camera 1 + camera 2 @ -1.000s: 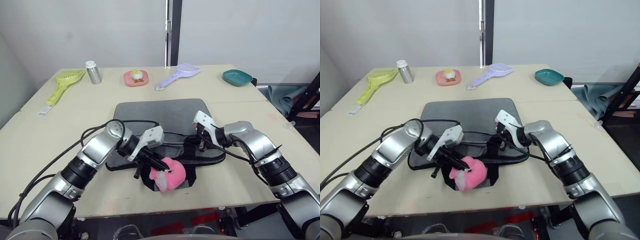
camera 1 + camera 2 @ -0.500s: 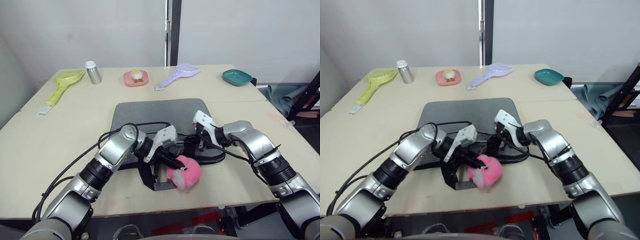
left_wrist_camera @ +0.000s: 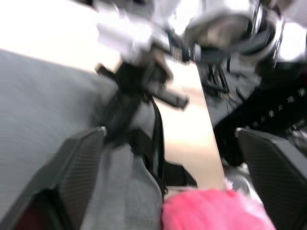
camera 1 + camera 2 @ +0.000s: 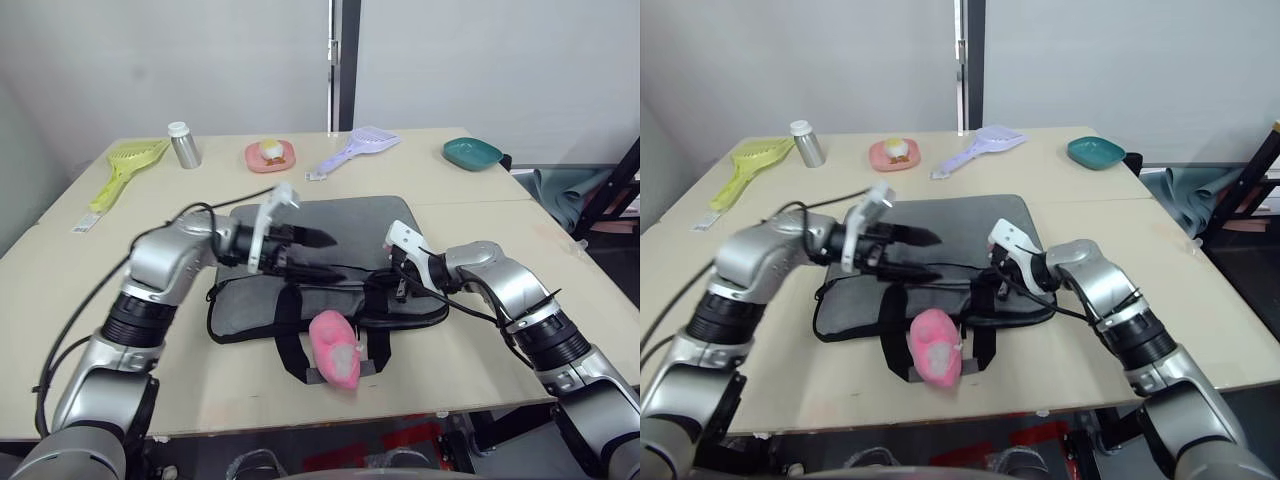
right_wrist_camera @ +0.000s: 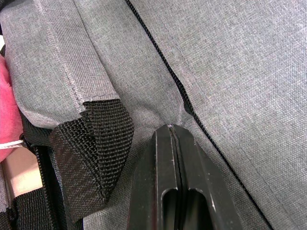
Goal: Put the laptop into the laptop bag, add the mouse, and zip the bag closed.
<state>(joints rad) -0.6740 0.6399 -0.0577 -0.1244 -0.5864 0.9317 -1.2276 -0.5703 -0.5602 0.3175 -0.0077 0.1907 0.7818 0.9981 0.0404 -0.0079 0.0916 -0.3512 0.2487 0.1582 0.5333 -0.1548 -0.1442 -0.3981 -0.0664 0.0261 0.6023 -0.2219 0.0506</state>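
The grey laptop bag (image 4: 350, 225) lies flat in the middle of the table, its black strap handles (image 4: 288, 345) spread toward the front edge. My left gripper (image 4: 332, 256) hovers open over the bag's left half, holding nothing. A fluffy pink thing (image 4: 335, 348) lies on the handles in front of the bag. My right gripper (image 4: 400, 288) is shut, its tips pressed on the bag's grey fabric beside the black zipper (image 5: 163, 62) at the front right. Whether it pinches the fabric I cannot tell. The laptop and the mouse are out of view.
Along the far edge of the table stand a yellow-green scoop (image 4: 125, 170), a metal bottle (image 4: 181, 145), a pink plate (image 4: 271, 155), a lilac scoop (image 4: 355, 148) and a teal dish (image 4: 473, 153). Bare tabletop flanks the bag on both sides.
My left gripper held the pink fluffy thing, then opened, let it go and rose back over the bag. The pink thing now rests on the handles. The right arm stayed put.
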